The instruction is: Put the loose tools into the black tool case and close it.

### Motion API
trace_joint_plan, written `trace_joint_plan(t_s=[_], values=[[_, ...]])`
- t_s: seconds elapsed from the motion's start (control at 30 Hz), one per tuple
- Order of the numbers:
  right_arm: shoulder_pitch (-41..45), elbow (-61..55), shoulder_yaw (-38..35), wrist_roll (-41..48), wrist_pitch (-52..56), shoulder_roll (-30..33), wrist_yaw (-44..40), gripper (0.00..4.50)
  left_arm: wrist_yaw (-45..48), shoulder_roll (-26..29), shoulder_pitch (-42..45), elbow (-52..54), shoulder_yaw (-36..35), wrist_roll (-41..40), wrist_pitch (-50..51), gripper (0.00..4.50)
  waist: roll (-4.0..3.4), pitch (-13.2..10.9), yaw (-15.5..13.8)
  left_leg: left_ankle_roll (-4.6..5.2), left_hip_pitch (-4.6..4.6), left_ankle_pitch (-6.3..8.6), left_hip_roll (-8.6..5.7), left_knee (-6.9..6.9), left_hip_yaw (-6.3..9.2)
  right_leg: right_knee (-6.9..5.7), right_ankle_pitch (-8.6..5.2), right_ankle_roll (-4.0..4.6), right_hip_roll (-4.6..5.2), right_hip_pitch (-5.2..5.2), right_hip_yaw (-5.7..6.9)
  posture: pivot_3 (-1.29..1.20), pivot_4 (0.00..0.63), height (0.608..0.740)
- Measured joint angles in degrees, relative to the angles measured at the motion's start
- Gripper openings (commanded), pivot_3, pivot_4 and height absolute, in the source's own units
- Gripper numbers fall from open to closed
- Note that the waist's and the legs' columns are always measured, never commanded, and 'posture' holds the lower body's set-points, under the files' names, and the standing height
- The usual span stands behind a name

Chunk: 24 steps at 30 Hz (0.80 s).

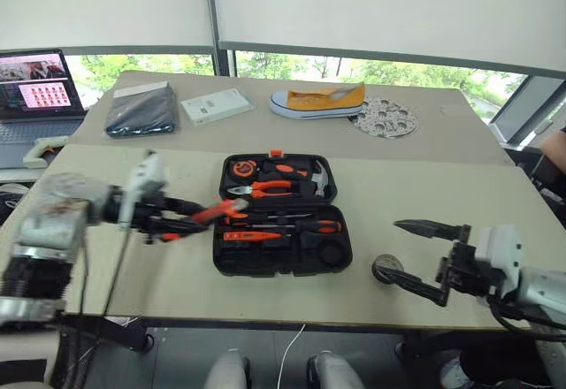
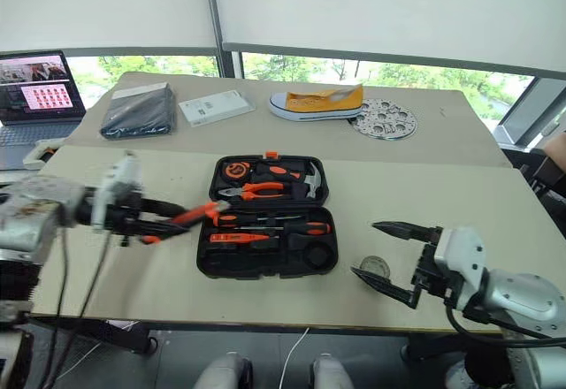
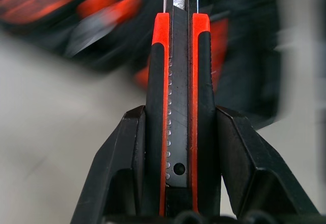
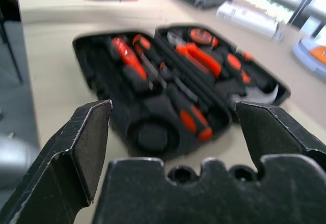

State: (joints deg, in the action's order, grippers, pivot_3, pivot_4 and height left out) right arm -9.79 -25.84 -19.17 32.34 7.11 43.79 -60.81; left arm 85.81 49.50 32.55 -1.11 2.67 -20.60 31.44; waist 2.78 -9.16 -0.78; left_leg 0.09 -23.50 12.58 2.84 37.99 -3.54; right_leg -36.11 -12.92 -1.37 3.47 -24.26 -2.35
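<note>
The black tool case lies open in the middle of the table. Orange-and-black screwdrivers sit in its near half, with pliers, a hammer and a tape measure in the far half. My left gripper hovers at the case's left edge, shut on a knife-like tool with orange sides and a snap-off blade; its tip points toward the case. A small dark tape roll lies on the table right of the case. My right gripper stands open just beside the roll, with nothing between its fingers.
On the far table lie a dark flat pouch, a white box, a yellow shoe and a perforated metal disc. A laptop stands at the far left. A person's arm shows at the right edge.
</note>
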Motion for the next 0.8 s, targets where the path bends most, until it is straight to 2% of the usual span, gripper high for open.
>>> trace_joint_plan(t_s=[0.07, 0.13, 0.33, 0.8], values=[[-0.7, 0.23, -0.37, 0.24, -0.2, 0.38, -1.31, 4.5, -3.5, -2.09, 1.11, 7.39, 3.46, 0.15, 3.79, 1.52, -0.01, 0.0, 0.29, 0.01, 0.1, -0.01, 0.0, 0.01, 0.02, -0.08, -0.21, -0.35, -0.08, 0.02, -0.07, 0.0, 0.15, 0.74], [-0.74, 0.35, -0.46, 0.36, -0.22, 0.39, -1.8, 4.5, -6.43, -3.47, 2.97, 11.08, 6.96, 0.91, 6.36, 1.52, -0.01, 0.0, 0.83, 0.02, 0.22, -0.01, 0.0, 0.01, 0.06, -0.16, -0.21, -0.35, -0.18, 0.06, -0.15, 0.0, 0.15, 0.74], [-0.68, 0.29, -0.46, 0.35, -0.22, 0.38, -1.5, 4.5, -11.26, -4.41, 4.66, 14.11, 15.83, 5.93, 8.27, 1.52, -0.04, 0.02, 1.57, 0.03, 0.31, -0.02, -0.02, 0.01, 0.11, -0.23, -0.2, -0.34, -0.24, 0.07, -0.24, 0.0, 0.15, 0.74], [-2.92, -3.59, -0.46, 0.32, -0.21, -0.83, 2.58, 4.5, -15.1, -5.72, 4.66, 12.48, 21.12, 11.53, 7.45, 1.52, -0.04, 0.02, 1.22, 0.03, 0.21, -0.02, -0.08, 0.02, 0.11, -0.1, -0.19, -0.36, -0.17, 0.07, -0.23, 0.0, 0.15, 0.74]])
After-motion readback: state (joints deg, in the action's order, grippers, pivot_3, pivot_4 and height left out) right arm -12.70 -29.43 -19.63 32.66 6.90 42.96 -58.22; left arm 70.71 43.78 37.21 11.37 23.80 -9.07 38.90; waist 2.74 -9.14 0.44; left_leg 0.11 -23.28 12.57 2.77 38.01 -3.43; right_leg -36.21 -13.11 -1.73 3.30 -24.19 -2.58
